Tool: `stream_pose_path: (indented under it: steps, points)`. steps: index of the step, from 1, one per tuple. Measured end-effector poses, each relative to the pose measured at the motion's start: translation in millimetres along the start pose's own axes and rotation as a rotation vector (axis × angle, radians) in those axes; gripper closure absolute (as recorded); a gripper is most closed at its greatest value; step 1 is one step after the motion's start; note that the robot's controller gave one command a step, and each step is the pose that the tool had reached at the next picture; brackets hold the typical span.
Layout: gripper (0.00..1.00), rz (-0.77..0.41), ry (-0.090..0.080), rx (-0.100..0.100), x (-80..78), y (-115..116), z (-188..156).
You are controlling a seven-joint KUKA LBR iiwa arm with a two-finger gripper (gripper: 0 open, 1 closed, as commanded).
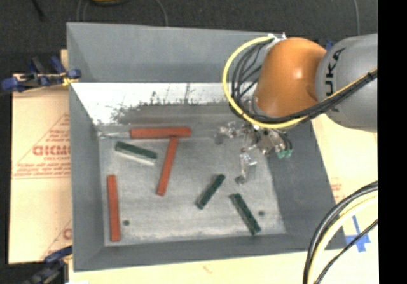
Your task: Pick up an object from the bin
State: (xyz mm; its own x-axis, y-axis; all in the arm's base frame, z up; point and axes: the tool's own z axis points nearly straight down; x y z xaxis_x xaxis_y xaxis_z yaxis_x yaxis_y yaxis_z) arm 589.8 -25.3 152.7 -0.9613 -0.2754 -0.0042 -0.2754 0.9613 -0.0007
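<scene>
Though scuffed, grey metal bin (86,181)

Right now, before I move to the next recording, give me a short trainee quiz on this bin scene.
1. How many red bars lie in the bin?
2. True or false: the gripper is over the bin's left half.
3. Which lies nearest the gripper? A) red bar by the left wall B) green bar mid-floor C) red bar at the back
Key: 1) three 2) false 3) B
</scene>
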Motion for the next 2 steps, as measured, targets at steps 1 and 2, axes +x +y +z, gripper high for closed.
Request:
stream_pose_path:
  steps: [1,2]
  points:
    - [0.00,0.000,0.000,0.000,0.0,0,0]
    - [0.00,0.028,-0.007,0.002,17.2,3,46]
